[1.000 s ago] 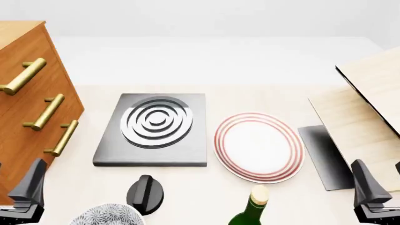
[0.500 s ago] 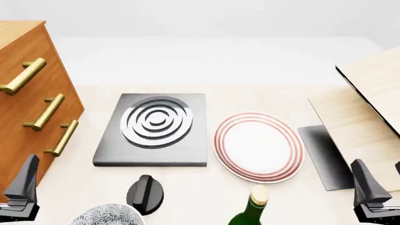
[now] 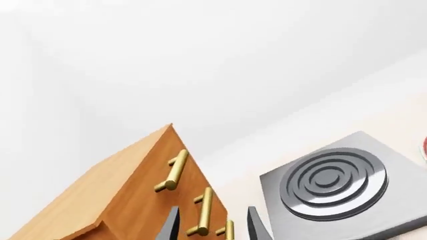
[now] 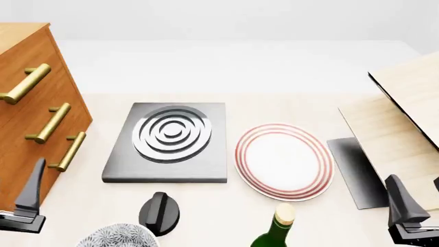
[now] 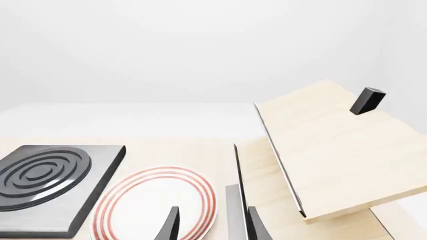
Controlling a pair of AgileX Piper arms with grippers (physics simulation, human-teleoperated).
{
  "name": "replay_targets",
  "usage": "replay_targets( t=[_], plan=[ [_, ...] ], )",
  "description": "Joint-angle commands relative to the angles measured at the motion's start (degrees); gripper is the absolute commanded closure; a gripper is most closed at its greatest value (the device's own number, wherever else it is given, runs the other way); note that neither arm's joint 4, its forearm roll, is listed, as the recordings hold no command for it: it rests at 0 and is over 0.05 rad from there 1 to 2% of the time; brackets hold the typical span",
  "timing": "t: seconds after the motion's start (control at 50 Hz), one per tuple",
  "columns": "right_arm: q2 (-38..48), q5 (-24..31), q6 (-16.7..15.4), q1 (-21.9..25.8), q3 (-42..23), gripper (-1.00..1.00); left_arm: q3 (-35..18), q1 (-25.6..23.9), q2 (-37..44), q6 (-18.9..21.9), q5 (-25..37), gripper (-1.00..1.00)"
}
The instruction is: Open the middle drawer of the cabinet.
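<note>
At far left stood cabinet (image 4: 31, 118); middle drawer (image 4: 36, 135) handle lay just above left gripper (image 4: 31, 193), fingers spread, nothing held.

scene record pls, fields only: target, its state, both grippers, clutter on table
target: middle drawer of the large orange-brown wooden cabinet, brass bar handle
drawer state: looks closed, flush with the other two
left gripper: jaws open, empty, aimed at the handles, not touching
right gripper: jaws open, empty, well to the right of the red-ringed white plate
clutter: grey square hotplate with concentric rings, black knob, green glass bottle, speckled bowl, light wooden box
</note>
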Motion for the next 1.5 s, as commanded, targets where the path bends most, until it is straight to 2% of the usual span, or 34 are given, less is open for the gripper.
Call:
replay_targets(
  t=[0.02, 0.04, 0.16, 0.26, 0.36, 0.82, 1.28, 1.32, 1.5],
  plan=[
    [-0.2, 0.2, 0.0, 0.0, 0.0, -1.0, -0.3, -1.2, 6.9, 5.4, -6.7, -1.0],
    [-0.2, 0.2, 0.0, 0.0, 0.0, -1.0, -0.3, -1.0, 8.8, 6.8, -8.8, -1.0],
    [-0.2, 0.2, 0.0, 0.0, 0.0, -1.0, -1.2, -0.3, 15.4, 9.2, -14.7, -1.0],
    [-0.2, 0.2, 0.0, 0.0, 0.0, -1.0, -2.4, 0.9, 20.0, 9.8, -16.7, -1.0],
    [-0.2, 0.2, 0.0, 0.0, 0.0, -1.0, -2.5, 2.1, 25.3, 13.3, -22.0, -1.0],
    [-0.2, 0.2, 0.0, 0.0, 0.0, -1.0, -1.8, 2.0, 46.9, 21.5, -42.8, -1.0],
    [-0.2, 0.2, 0.0, 0.0, 0.0, -1.0, -1.9, 1.4, 61.1, 27.3, -53.4, -1.0],
    [-0.2, 0.2, 0.0, 0.0, 0.0, -1.0, -2.1, 1.5, 64.5, 28.3, -55.8, -1.0],
    [-0.3, 0.2, 0.0, 0.0, 0.0, -1.0, -2.2, 2.0, 68.5, 30.6, -58.1, -1.0]
  ],
)
